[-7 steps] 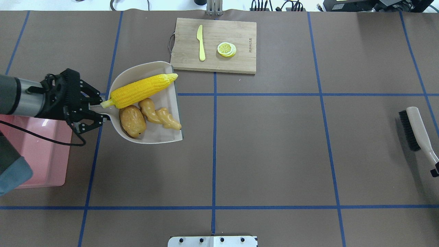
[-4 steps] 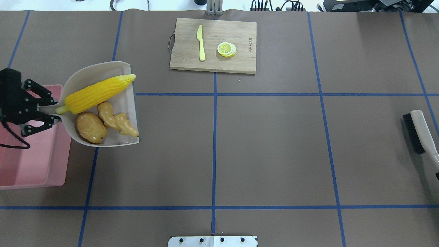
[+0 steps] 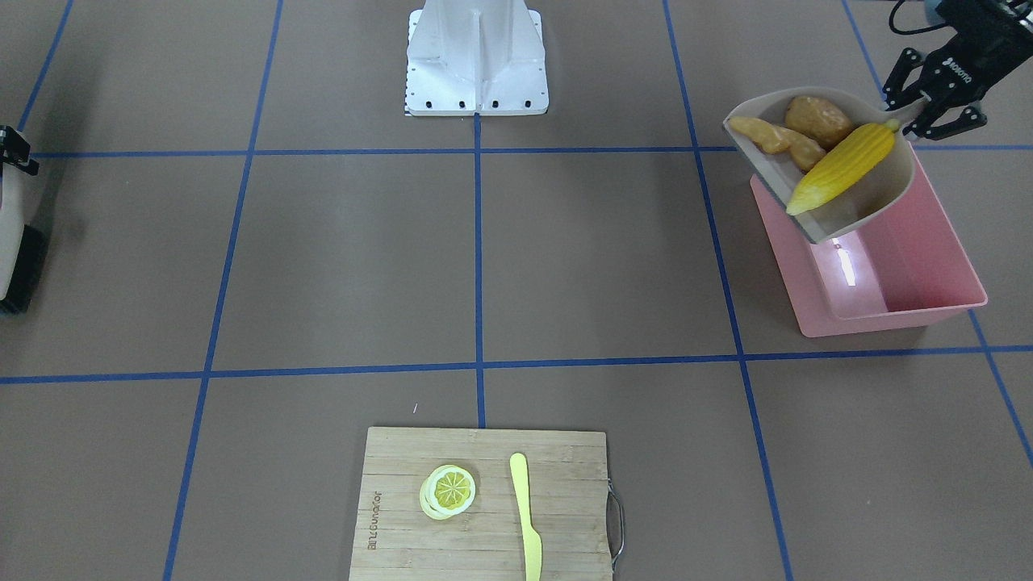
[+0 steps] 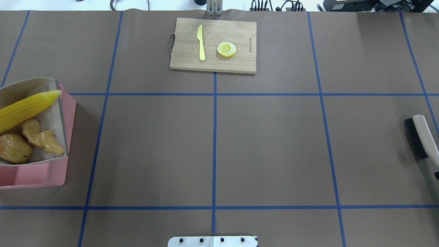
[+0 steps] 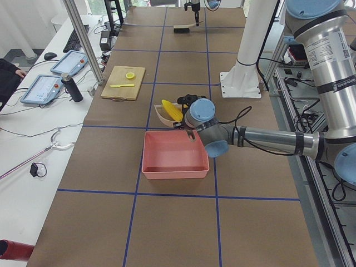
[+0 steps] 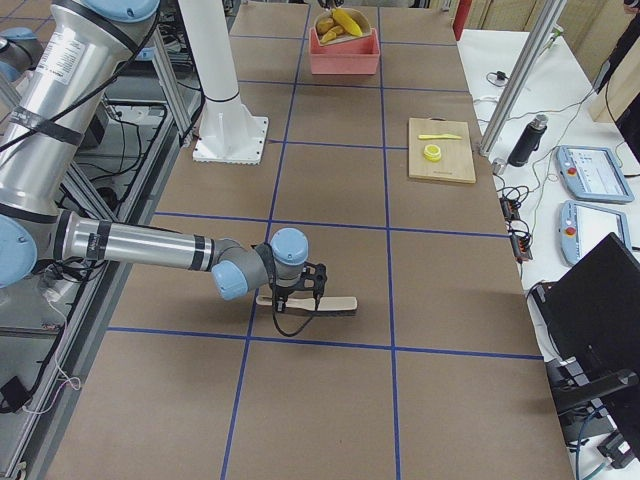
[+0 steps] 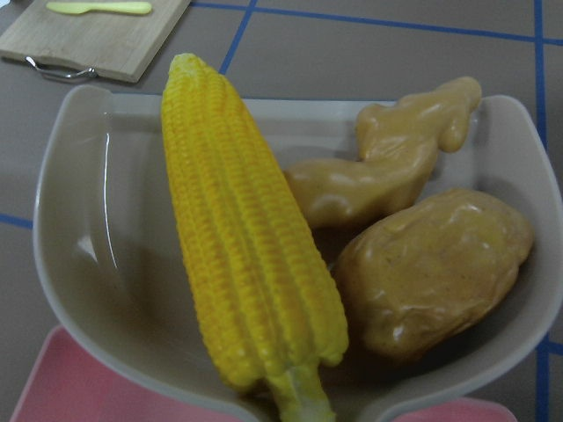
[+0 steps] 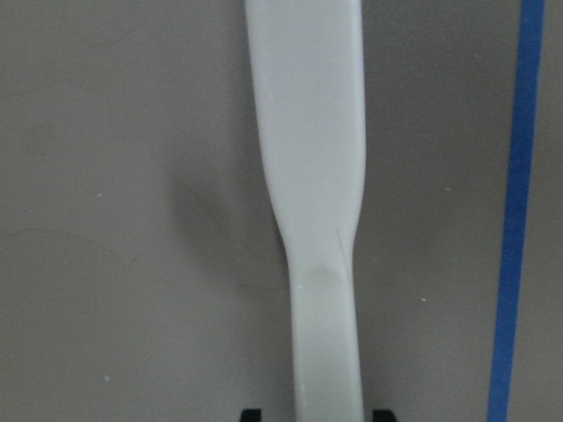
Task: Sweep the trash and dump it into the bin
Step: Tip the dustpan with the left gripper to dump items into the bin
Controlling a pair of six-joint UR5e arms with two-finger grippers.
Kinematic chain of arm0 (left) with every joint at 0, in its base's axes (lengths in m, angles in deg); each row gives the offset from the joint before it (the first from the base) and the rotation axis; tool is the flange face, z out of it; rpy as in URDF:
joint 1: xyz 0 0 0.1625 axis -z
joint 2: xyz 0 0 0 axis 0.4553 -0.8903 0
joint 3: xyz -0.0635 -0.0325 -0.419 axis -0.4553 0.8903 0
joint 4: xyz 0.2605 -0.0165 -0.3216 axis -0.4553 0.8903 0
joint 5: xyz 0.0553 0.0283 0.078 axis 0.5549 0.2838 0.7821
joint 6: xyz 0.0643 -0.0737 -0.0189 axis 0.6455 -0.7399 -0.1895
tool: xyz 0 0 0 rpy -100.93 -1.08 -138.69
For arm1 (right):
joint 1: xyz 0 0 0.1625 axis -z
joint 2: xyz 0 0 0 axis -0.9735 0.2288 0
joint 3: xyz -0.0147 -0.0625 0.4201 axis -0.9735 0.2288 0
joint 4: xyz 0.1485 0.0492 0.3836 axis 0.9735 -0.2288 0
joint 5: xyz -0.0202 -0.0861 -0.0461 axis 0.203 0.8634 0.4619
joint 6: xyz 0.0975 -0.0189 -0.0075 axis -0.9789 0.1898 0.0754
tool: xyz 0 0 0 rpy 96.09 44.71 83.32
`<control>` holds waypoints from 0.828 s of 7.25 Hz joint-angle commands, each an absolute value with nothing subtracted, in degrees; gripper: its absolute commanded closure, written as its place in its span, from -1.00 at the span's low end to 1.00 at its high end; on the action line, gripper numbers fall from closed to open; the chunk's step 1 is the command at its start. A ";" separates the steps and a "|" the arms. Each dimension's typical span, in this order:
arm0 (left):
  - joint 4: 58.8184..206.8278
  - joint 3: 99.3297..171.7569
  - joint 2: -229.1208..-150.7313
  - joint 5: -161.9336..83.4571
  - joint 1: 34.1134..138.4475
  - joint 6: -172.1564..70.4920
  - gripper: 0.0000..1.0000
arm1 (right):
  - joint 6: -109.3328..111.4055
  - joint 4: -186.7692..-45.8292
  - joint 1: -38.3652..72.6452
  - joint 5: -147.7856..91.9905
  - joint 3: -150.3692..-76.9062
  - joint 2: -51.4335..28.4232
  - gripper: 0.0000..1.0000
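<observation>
- The left gripper (image 3: pixel 910 109) is clenching the short handle of a beige, scoop-shaped plastic dustpan (image 3: pixel 881 202). It is holding the dustpan in the air over the pink, glossy, rectangular plastic bin (image 3: pixel 912 266).
- Seen from overhead, the bin (image 4: pixel 37 178) is sitting at the 9 o'clock edge of the brown table (image 4: pixel 274 154), which is marked with blue tape lines. The dustpan (image 4: pixel 59 113) is covering most of the bin, with its open mouth facing 3 o'clock.
- All three pieces of trash are lying in the dustpan, not yet in the bin.
- Within the pan, the long yellow toy corn cob (image 4: pixel 24 108) is lying toward 12 o'clock. The knobbly tan toy ginger root (image 4: pixel 41 137) is sitting in the middle, and the rounded brown toy potato (image 4: pixel 13 149) is sitting toward 7 o'clock.
- In the left wrist view, the corn cob (image 7: pixel 246 255) is resting against the ginger root (image 7: pixel 387 171) and the potato (image 7: pixel 435 268).
- The right gripper (image 8: pixel 315 413) is opening around the cream plastic handle of a black-bristled brush (image 4: pixel 423 137) at the table's 3 o'clock edge.
- A rectangular wooden cutting board (image 4: pixel 236 31) is lying at 12 o'clock.
- The board is carrying a pale yellow plastic knife (image 4: pixel 201 43), with a small stack of toy lemon slices (image 4: pixel 226 49) at the knife's 3 o'clock, apart from it.
</observation>
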State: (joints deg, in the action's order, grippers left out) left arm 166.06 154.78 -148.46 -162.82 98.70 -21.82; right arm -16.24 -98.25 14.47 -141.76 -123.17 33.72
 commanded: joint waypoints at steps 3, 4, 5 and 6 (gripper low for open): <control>165.96 140.40 -147.57 -172.57 116.45 -5.82 1.00 | -7.33 -109.72 3.41 -144.10 -121.47 26.56 -1.00; 165.96 140.29 -147.74 -171.79 116.99 -5.17 1.00 | 2.50 -118.13 0.08 -142.88 -118.49 20.44 -1.00; 165.96 140.90 -147.92 -168.73 117.52 -3.25 1.00 | 11.47 -128.39 -4.05 -142.34 -112.90 11.15 -1.00; 165.96 141.51 -148.01 -167.14 117.52 -1.75 1.00 | 19.74 -134.24 -6.87 -139.38 -108.84 4.80 -1.00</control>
